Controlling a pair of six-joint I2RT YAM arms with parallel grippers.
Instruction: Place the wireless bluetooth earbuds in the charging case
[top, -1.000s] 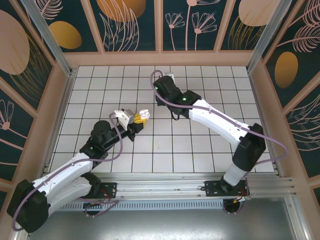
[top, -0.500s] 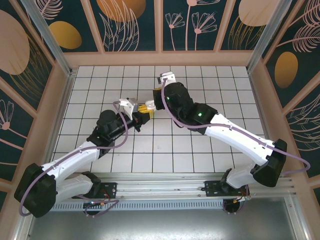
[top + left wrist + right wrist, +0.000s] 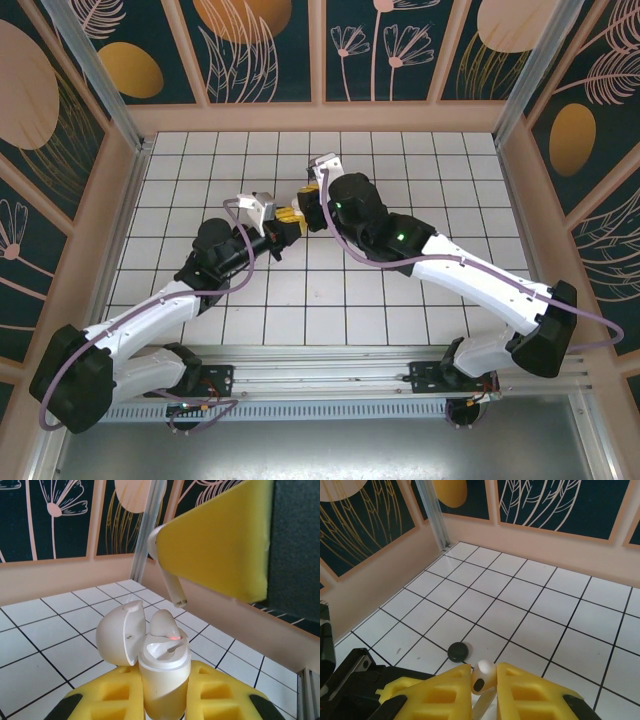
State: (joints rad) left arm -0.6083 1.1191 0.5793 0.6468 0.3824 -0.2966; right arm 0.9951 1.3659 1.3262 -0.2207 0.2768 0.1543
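Okay, left gripper clamps the open charging case upright, one white earbud seated inside. Right gripper pinches a second earbud, held close above the case.

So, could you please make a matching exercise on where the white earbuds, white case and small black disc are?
1 white oval charging case
2 white earbud with stem showing
3 white earbud with stem hidden
4 small round black disc

A on the tiled floor
B seated in the case
C pinched by the right gripper
D clamped by the left gripper

Pairs: 1-D, 2-C, 3-B, 4-A
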